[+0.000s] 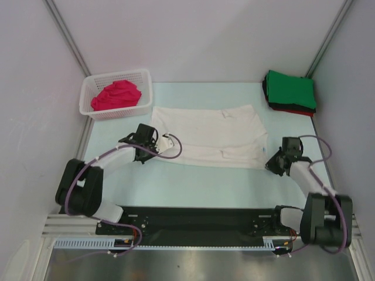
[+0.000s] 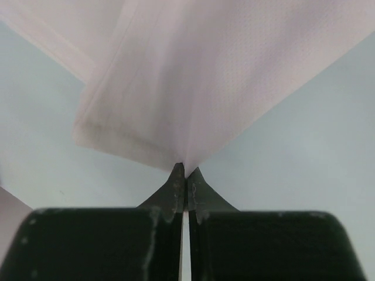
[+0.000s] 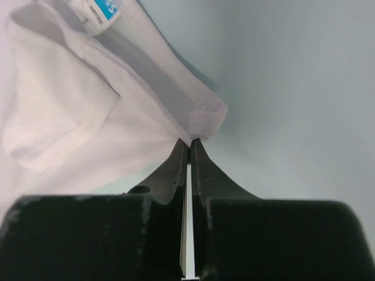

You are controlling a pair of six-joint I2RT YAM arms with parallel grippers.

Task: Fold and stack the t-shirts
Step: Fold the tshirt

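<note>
A white t-shirt [image 1: 208, 136] lies folded lengthwise across the middle of the table. My left gripper [image 1: 153, 140] is shut on its left near corner; the left wrist view shows the cloth [image 2: 199, 76] pinched at the fingertips [image 2: 177, 175]. My right gripper [image 1: 270, 161] is shut on its right near corner; the right wrist view shows the hem [image 3: 199, 114] pinched there, a sleeve [image 3: 53, 117] and a blue-and-white label [image 3: 99, 12] beyond. A magenta-red shirt [image 1: 117, 95] lies crumpled in the basket. A folded green shirt [image 1: 290, 89] tops a stack with dark and red cloth [image 1: 293, 110] beneath.
The white lattice basket [image 1: 94, 88] stands at the back left. The folded stack sits at the back right by the wall post. Grey walls close in the left, right and back sides. The black base rail [image 1: 193, 222] runs along the near edge.
</note>
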